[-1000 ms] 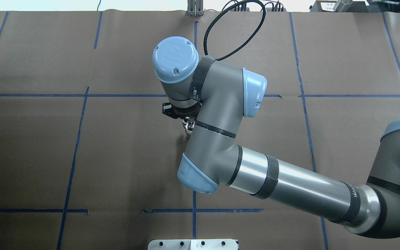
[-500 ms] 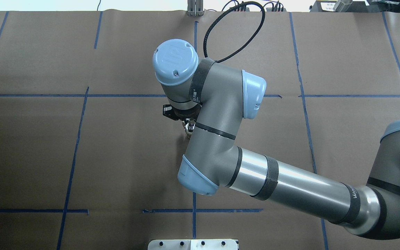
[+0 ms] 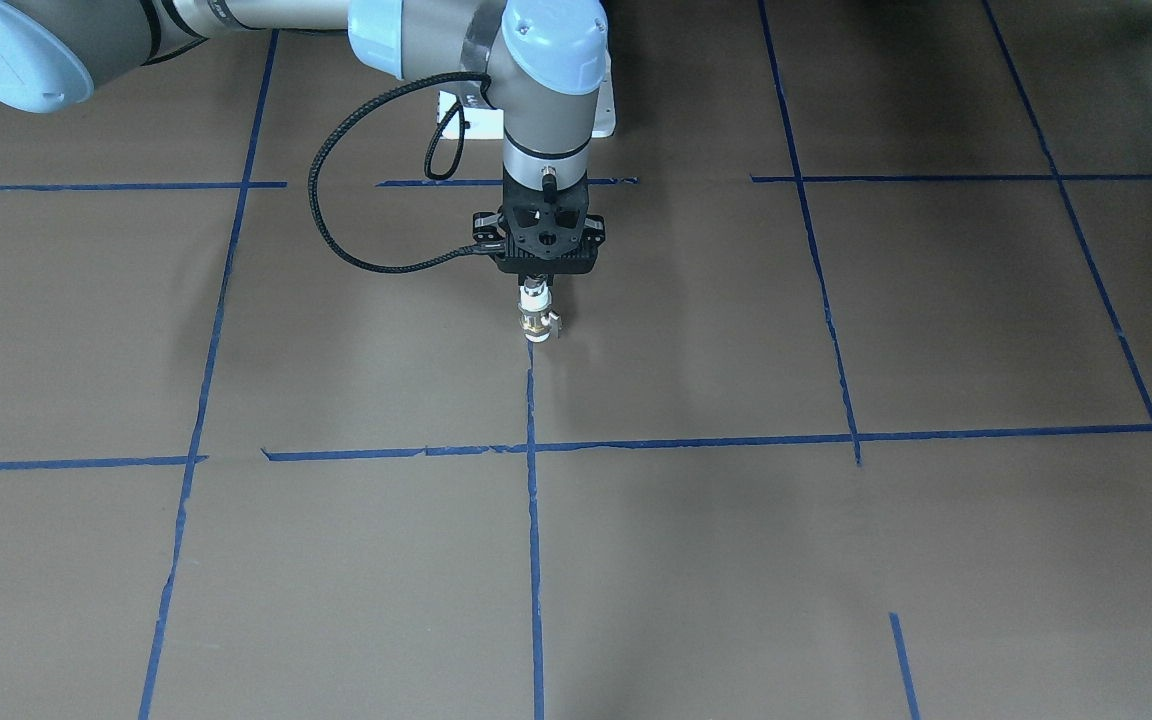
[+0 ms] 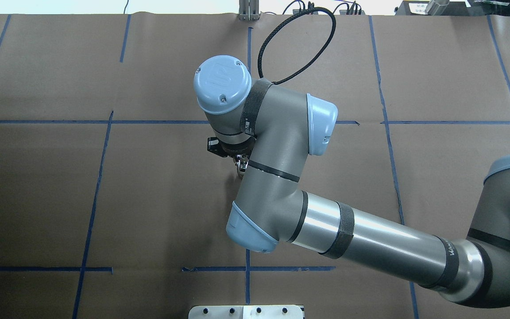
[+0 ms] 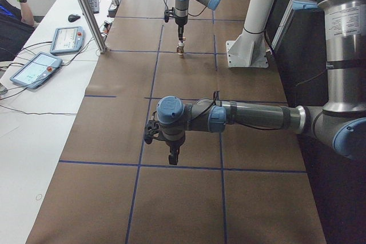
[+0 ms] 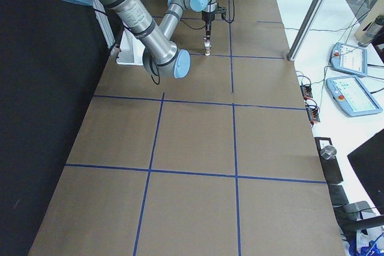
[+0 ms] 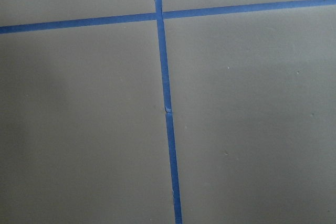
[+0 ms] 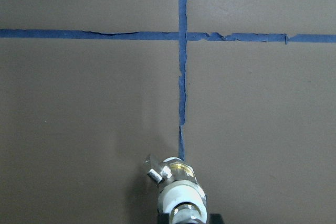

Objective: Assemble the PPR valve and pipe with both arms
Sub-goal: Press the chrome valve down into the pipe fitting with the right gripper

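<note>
The valve [image 3: 534, 318] is seen pinched by its white upper end in the right pincer [image 3: 535, 283], just above the centre of the front-facing view. It is held upright, its brass middle below the white collar, with a small silver stub turned toward the frame's right. Its lower end is seen against the brown tabletop, in line with the top of a blue tape line [image 3: 532, 400] in that view; whether it touches the paper cannot be told. In the overhead view the right arm [image 4: 281, 146] is shown bent over the spot, and only a sliver of the valve is left showing at its left edge. A black cable [image 3: 321, 215] is looped from the pincer's body toward the front-facing frame's upper left. The left arm [image 5: 251, 116] is stretched low across the middle of the left side view, with the left pincer [image 5: 171, 157] pointed down above the tabletop, well apart from the valve. Whether that pincer is spread or pressed together cannot be told.
</note>
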